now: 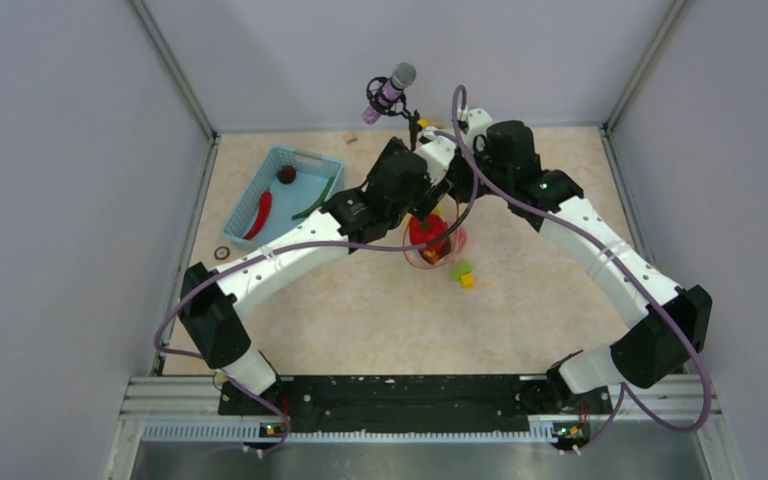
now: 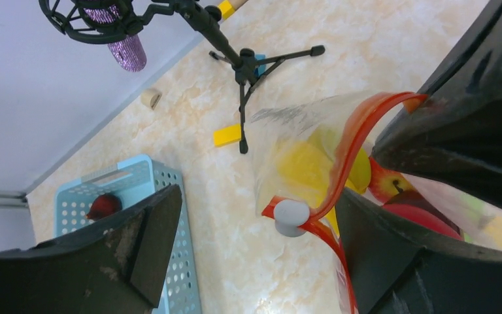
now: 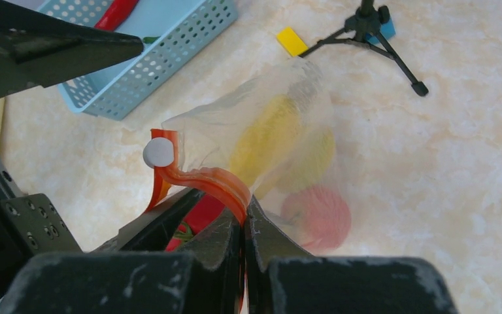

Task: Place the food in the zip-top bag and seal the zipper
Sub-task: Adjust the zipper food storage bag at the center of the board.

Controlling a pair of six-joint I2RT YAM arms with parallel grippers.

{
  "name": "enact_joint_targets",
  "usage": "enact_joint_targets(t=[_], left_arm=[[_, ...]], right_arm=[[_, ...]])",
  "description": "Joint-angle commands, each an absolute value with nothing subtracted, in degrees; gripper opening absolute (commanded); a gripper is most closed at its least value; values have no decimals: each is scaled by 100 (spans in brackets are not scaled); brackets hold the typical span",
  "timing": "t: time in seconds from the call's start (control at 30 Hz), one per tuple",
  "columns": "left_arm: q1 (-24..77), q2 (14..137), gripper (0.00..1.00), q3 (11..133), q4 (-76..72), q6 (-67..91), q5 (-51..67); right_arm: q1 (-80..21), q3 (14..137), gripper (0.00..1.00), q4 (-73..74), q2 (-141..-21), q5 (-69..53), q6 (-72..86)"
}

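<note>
The clear zip-top bag (image 3: 287, 98) hangs above the table with a yellow banana (image 3: 265, 137) and a red round tomato (image 3: 317, 219) inside. My right gripper (image 3: 244, 219) is shut on the orange-red zipper (image 3: 202, 180) at the bag's mouth. My left gripper (image 2: 258, 222) is open. The zipper's grey slider (image 2: 292, 216) sits between its wide jaws, and its right finger (image 2: 392, 255) lies against the bag's mouth. A red chili (image 1: 262, 213), a dark brown piece (image 1: 287, 174) and a green piece (image 1: 315, 205) lie in the basket.
The light-blue basket (image 1: 290, 195) stands at the back left. A microphone on a small tripod (image 1: 392, 90) stands at the back, just behind the bag. A green block (image 1: 460, 269) and a yellow block (image 1: 467, 281) lie on the table beside the bag (image 1: 435, 245).
</note>
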State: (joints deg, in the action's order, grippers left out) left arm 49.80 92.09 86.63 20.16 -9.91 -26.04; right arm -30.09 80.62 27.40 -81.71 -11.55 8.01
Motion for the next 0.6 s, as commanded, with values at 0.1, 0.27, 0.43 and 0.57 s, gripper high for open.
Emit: enact_joint_targets(t=[0.1,0.27,0.43,0.57], left_arm=[[4993,9342,89,9017,2096,-982,-3218],[4984,9328,88,8876,1895,-1140,-3414],[4983,9463,86,8901,1832,-1229,-3537],[4983,9524,68,9002,1941,-1133,-3412]], right_arm=[[-2938,7994,0,2365,-7708,-885,789],[-2837,7911,0,2337,-7540,-595,836],[-2804,7731,0,2184,-7299,-712,899],[-2804,7674,0,2161,-7210,-791,890]])
